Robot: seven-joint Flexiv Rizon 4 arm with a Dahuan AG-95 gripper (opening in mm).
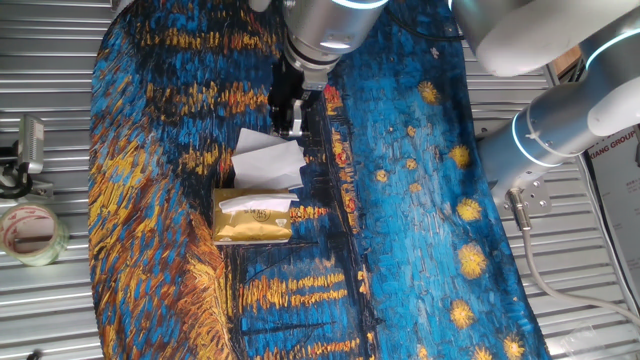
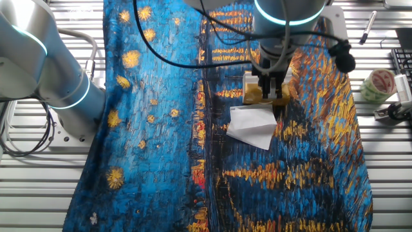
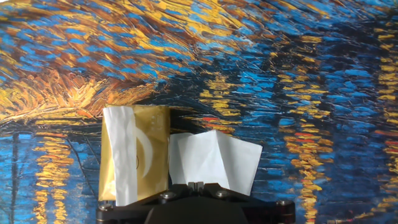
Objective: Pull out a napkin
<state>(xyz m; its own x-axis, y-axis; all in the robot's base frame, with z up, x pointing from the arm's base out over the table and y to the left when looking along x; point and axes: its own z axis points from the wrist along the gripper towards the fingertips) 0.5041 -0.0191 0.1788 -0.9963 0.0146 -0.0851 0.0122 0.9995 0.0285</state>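
The napkin is a white sheet out of the packet, resting partly folded on the painted cloth beside it. It also shows in the other fixed view and the hand view. My gripper stands over the napkin's edge with its jaws pressed together, well above the cloth and holding nothing. The gold packet lies flat, with another white tissue sticking out of its slot.
A painted blue and gold cloth covers the slatted metal table. A tape roll sits off the cloth. The arm's base stands at the cloth's side. A pen lies at the far edge.
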